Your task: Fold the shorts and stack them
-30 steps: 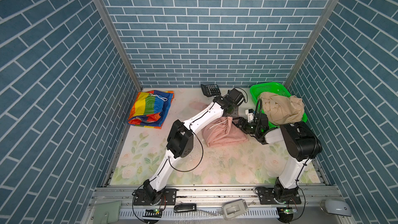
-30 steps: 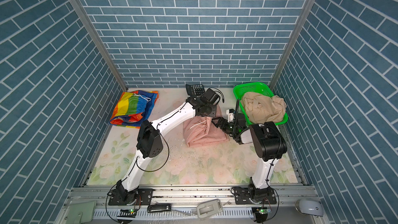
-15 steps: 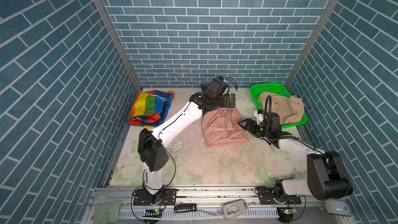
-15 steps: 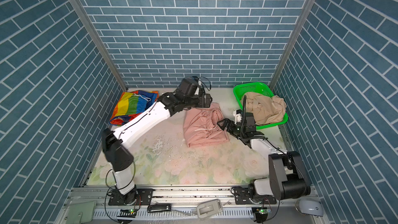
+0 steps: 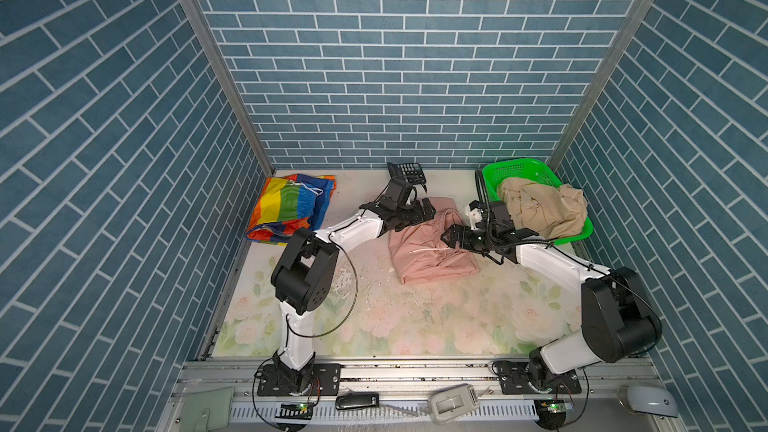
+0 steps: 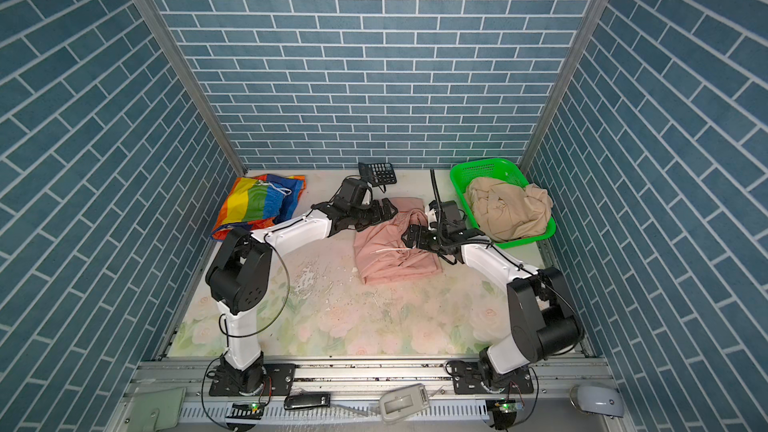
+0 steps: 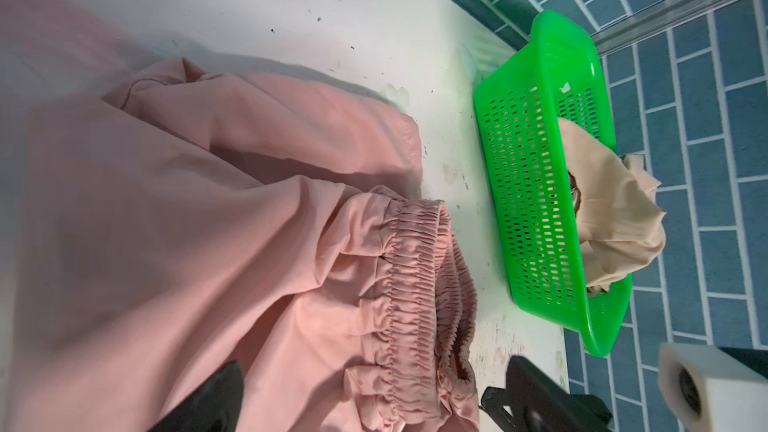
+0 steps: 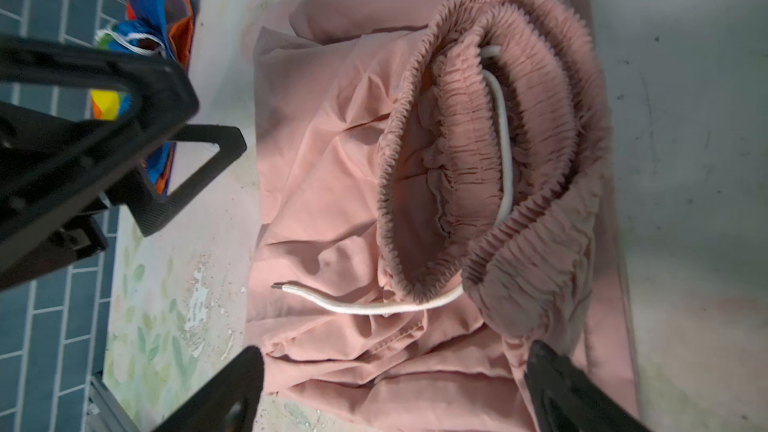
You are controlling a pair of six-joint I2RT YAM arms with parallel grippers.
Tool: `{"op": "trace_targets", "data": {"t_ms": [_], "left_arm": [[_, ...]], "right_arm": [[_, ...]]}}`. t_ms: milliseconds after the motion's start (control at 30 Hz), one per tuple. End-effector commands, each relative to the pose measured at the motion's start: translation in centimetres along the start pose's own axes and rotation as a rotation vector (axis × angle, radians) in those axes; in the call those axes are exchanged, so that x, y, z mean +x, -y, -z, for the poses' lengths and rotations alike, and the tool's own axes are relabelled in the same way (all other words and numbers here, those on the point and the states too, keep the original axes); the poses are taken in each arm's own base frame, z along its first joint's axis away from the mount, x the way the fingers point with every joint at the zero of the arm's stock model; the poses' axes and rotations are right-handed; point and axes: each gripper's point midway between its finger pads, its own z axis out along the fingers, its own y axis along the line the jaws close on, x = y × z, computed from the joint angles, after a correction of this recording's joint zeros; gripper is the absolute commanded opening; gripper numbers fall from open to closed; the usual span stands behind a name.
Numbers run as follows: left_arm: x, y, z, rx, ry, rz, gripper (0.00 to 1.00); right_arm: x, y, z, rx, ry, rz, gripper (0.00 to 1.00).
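The dusty pink shorts (image 5: 432, 257) (image 6: 395, 261) lie folded on the mat's middle, waistband bunched, a white drawstring (image 8: 374, 307) trailing out. My left gripper (image 5: 428, 211) (image 7: 374, 396) hovers open over their far edge, with nothing between the spread fingers. My right gripper (image 5: 451, 236) (image 8: 395, 392) stands open over the waistband side, holding nothing. The rainbow-striped shorts (image 5: 291, 209) (image 6: 257, 205) lie at the far left. The beige shorts (image 5: 540, 209) (image 6: 507, 209) are heaped in the basket.
The green mesh basket (image 5: 519, 168) (image 7: 536, 184) stands at the far right by the wall. A black calculator (image 5: 407, 172) lies at the back wall. Brick-patterned walls close three sides. Small devices (image 5: 453, 398) sit on the front rail.
The left gripper has opened and let go of the pink shorts, then shifted slightly left. The right gripper rose a little over the waistband.
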Motion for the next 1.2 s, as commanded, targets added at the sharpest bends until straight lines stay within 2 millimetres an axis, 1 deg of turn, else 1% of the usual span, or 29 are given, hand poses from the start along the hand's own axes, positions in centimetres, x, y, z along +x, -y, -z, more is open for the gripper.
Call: {"op": "trace_targets", "data": {"t_ms": [0, 100, 167, 233, 267, 333, 433, 500, 600, 633, 733, 800, 867, 933, 1067, 1167], "left_arm": [[-2.8, -0.5, 0.9, -0.032, 0.028, -0.019, 1.00], [-3.8, -3.2, 1.1, -0.119, 0.020, -0.033, 0.99], [-4.8, -4.4, 1.3, -0.164, 0.018, -0.065, 1.00], [-5.3, -5.5, 1.0, -0.213, -0.007, -0.097, 0.98], [-5.3, -6.3, 0.7, -0.241, -0.034, -0.110, 0.97], [-5.1, -7.3, 0.0, -0.271, -0.077, -0.128, 0.96], [-4.6, -8.3, -1.2, -0.295, -0.137, -0.147, 0.93], [-4.4, -8.5, -2.0, -0.301, -0.171, -0.159, 0.90], [-4.1, -9.9, -2.8, -0.357, -0.218, -0.186, 0.86], [-4.0, -10.5, -3.1, -0.379, -0.230, -0.193, 0.83], [-3.9, -11.2, -3.6, -0.397, -0.243, -0.206, 0.71], [-4.0, -11.6, -3.8, -0.402, -0.237, -0.203, 0.57], [-4.3, -12.1, -3.7, -0.413, -0.223, -0.195, 0.46], [-4.5, -12.6, -3.5, -0.419, -0.216, -0.185, 0.37], [-5.2, -13.2, -2.8, -0.402, -0.192, -0.160, 0.15], [-5.9, -13.5, -1.8, -0.393, -0.169, -0.152, 0.07]], "right_arm": [[0.0, 1.2, -1.1, 0.100, -0.044, 0.080, 0.97], [-0.6, 1.1, -2.0, 0.123, -0.049, 0.115, 0.92], [-1.2, 1.1, -2.5, 0.139, -0.051, 0.135, 0.88], [-1.5, 1.0, -3.1, 0.141, -0.063, 0.146, 0.87], [-1.7, 1.0, -3.5, 0.140, -0.068, 0.147, 0.87], [-1.9, 0.9, -4.2, 0.134, -0.079, 0.146, 0.85], [-2.2, 0.8, -5.2, 0.135, -0.089, 0.150, 0.81], [-2.2, 1.0, -5.7, 0.143, -0.103, 0.154, 0.76], [-2.3, 1.1, -6.3, 0.149, -0.112, 0.151, 0.68], [-2.3, 1.1, -6.4, 0.146, -0.115, 0.151, 0.63], [-2.2, 1.2, -6.7, 0.143, -0.122, 0.150, 0.49], [-2.2, 1.1, -6.8, 0.140, -0.125, 0.152, 0.40], [-2.1, 1.0, -6.8, 0.137, -0.127, 0.154, 0.30], [-2.1, 1.2, -6.8, 0.140, -0.129, 0.152, 0.23], [-2.2, 1.3, -6.9, 0.139, -0.127, 0.149, 0.07], [-2.8, 1.0, -6.7, 0.125, -0.113, 0.141, 0.00]]}}
